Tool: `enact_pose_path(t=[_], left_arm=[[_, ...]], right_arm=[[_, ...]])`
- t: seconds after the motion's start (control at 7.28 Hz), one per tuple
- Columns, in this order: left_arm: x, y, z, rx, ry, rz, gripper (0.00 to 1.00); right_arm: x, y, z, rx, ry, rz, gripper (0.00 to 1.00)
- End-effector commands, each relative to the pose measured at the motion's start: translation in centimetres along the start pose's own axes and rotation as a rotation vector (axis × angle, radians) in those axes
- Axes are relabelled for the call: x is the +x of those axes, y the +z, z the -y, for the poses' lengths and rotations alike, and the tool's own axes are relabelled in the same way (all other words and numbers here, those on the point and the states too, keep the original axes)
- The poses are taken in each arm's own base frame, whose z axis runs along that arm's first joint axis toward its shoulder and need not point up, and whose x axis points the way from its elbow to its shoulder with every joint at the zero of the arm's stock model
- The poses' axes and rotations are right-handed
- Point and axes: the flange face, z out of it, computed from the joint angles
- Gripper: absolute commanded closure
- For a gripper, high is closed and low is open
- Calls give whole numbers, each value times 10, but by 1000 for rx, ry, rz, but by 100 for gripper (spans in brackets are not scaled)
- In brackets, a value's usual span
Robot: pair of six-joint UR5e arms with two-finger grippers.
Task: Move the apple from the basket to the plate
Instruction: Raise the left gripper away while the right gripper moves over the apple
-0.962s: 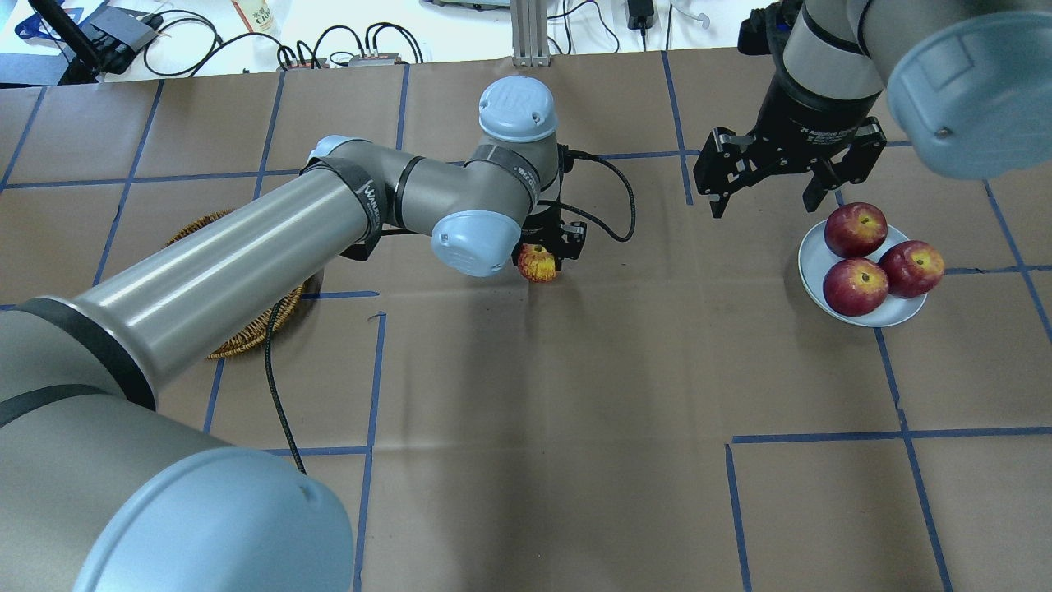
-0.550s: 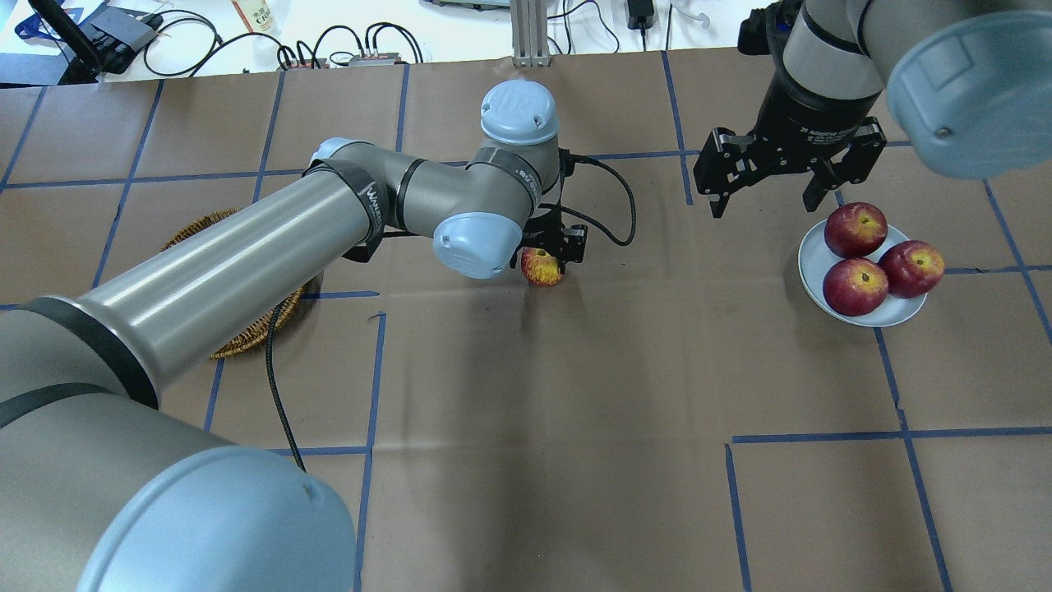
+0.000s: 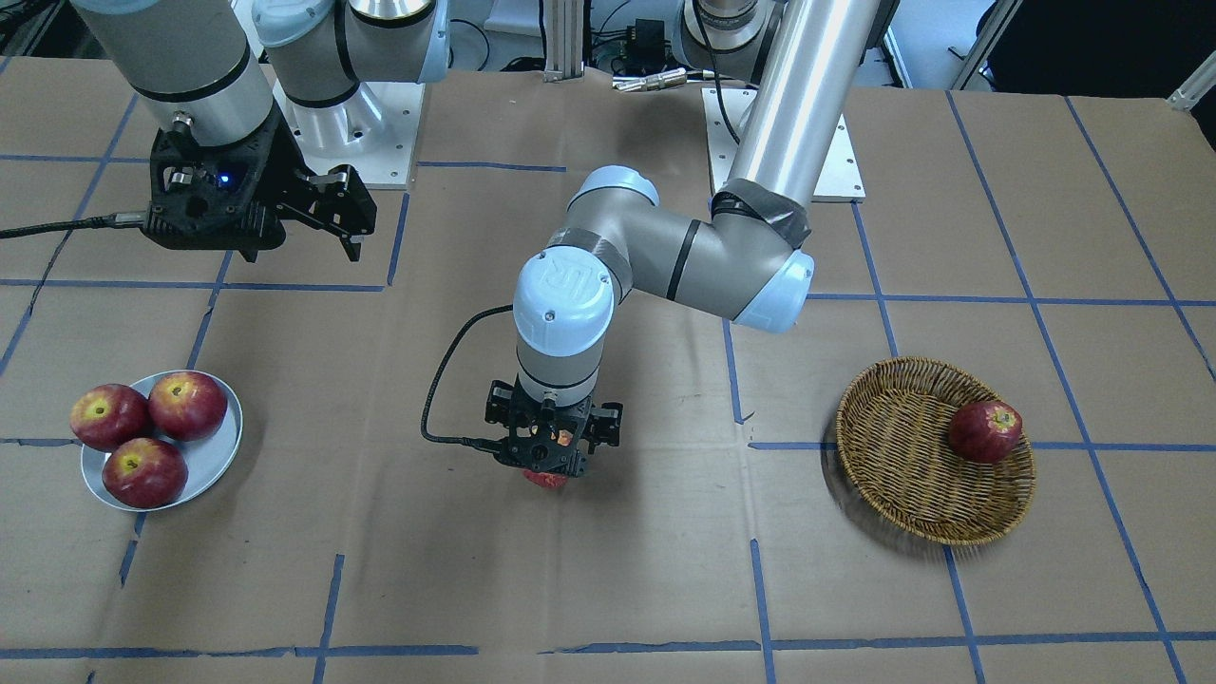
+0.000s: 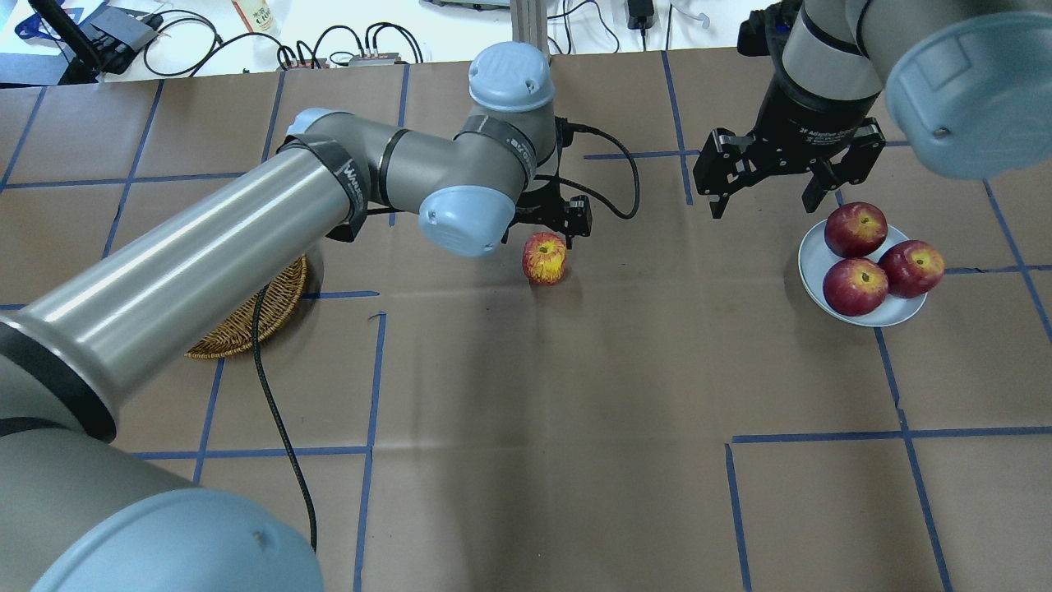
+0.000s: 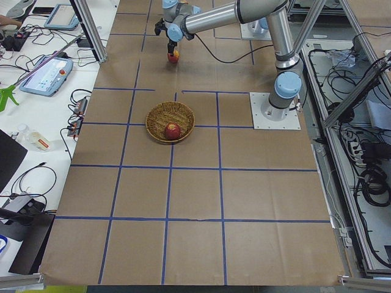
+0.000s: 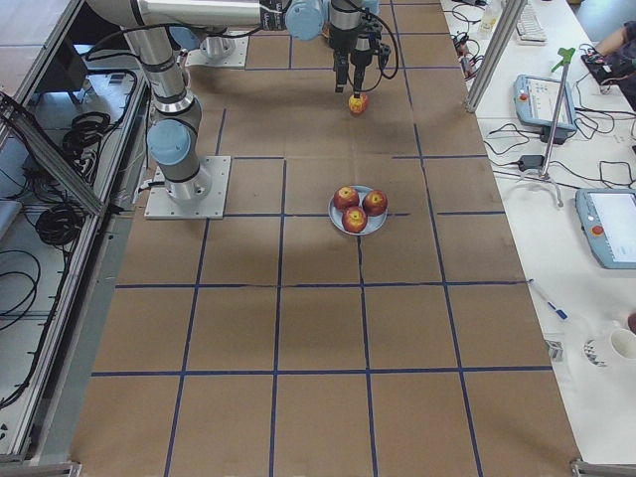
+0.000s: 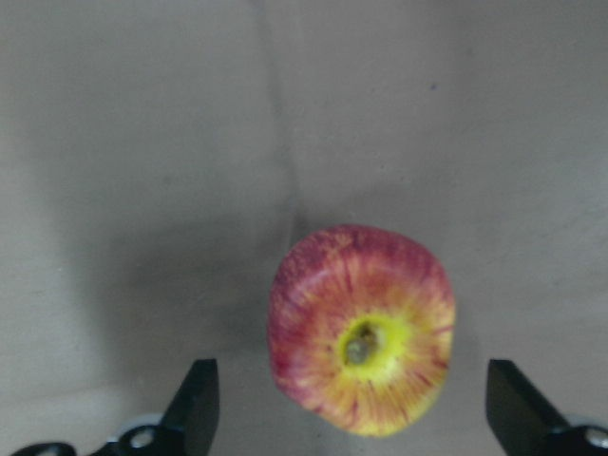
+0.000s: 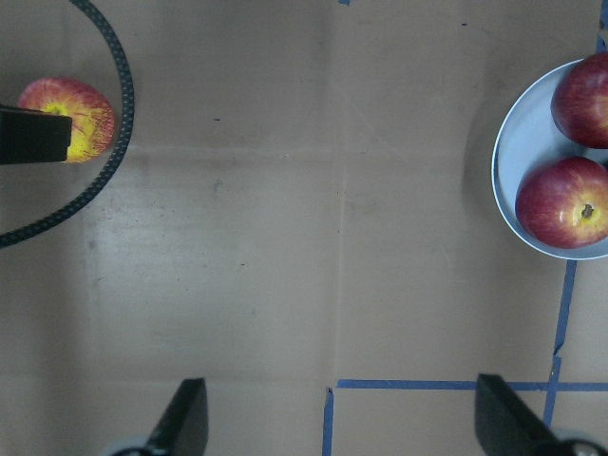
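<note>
Likely firm, smooth and rollable, the apple midway between the ends of the table has just been let go by the left gripper, spread above it.

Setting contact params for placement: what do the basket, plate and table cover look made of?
Basket: woven brown wicker, matte; the strands and open weave show.
Plate: smooth pale grey-blue with a slight sheen; ceramic or plastic, can't tell which.
Table cover: matte brown paper or thin cardboard, with creases and blue tape lines.
</note>
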Motion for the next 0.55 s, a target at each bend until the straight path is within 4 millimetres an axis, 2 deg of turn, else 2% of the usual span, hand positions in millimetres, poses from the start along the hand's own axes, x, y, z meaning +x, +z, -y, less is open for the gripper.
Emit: enact_pose_path(t=[0.0,0.14,0.27,0.41], left_arm=[[-32,-74,8,-37,-36,17,1],[-88,-104,12,-43,-76,14,1],[-144,-136,3,-36,-75,12,1],[-187,-156,-7,-62,-102,9,1]], right_arm=[[2,-3,3,7,2,-10,0],[1,-4,3,11,1,-12,0],[0,-4,2,8,11,2,0],[-4,-3,2,13,11,-4,0]])
